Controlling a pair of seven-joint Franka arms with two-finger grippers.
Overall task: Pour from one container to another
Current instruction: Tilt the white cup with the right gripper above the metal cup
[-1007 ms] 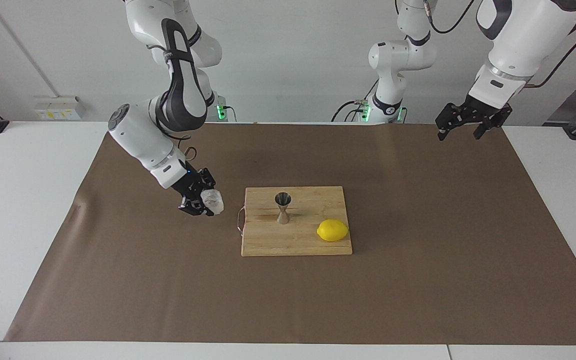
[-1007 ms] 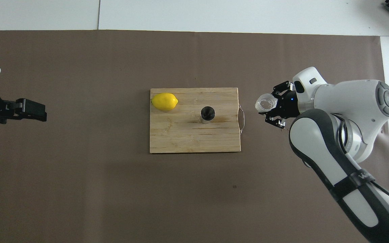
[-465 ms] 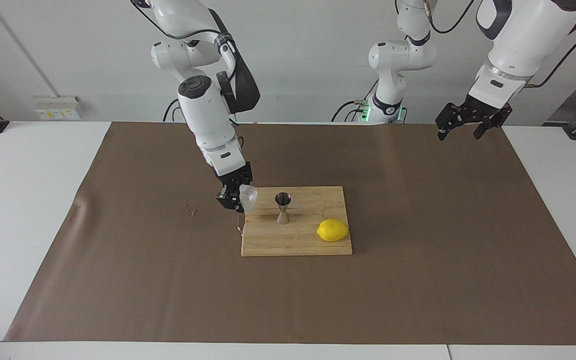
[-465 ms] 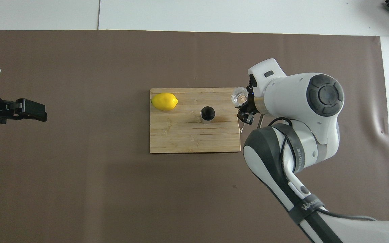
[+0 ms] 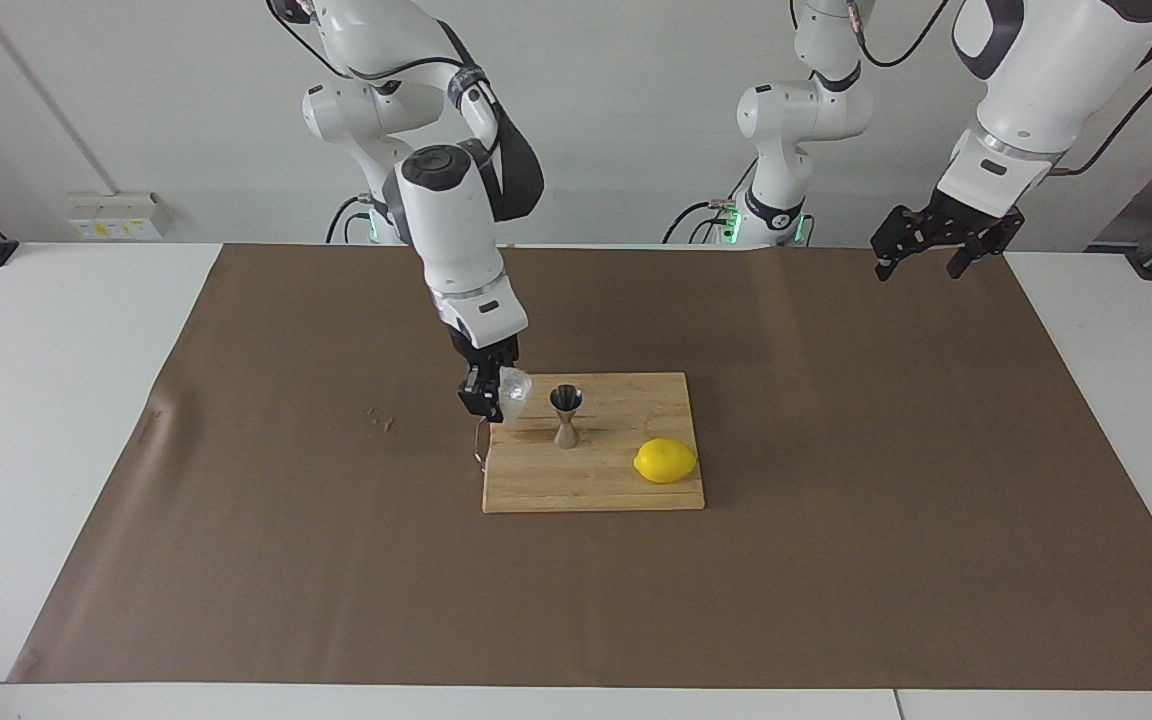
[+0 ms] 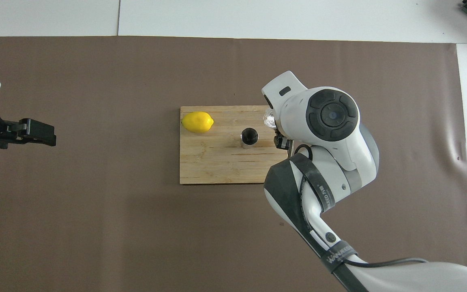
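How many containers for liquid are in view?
2: the steel jigger stands on the cutting board; the glass cup is held by the right gripper over the board's edge.

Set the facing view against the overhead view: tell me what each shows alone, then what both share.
Facing only: the right claw shut on the glass cup, over the cutting board beside the jigger; the arms' bases.

Overhead only: the right arm's joint covering nearly all of claw and cup.

Both: the lemon on the board, the jigger's dark open mouth, and the left claw waiting over the brown mat.
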